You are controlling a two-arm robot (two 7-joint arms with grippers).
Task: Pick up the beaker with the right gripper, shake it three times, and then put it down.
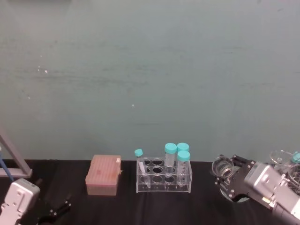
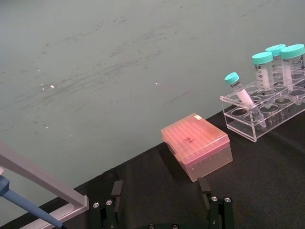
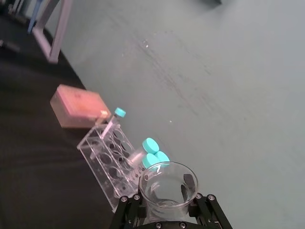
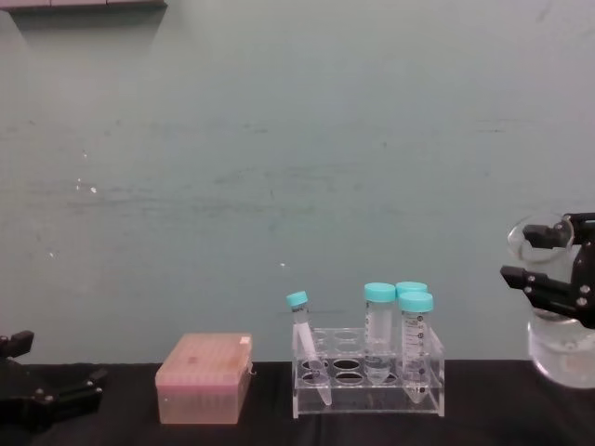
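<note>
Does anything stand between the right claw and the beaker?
Nothing visible does: the right claw grips the beaker at its neck, one finger on each side. The tube rack stands apart, to the beaker's left.

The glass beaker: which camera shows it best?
The chest view: it shows the beaker from the side, flared rim down to wide base, with the right claw around its neck. The head view and the right wrist view look down on its rim, and the claw hides most of what lies below.
</note>
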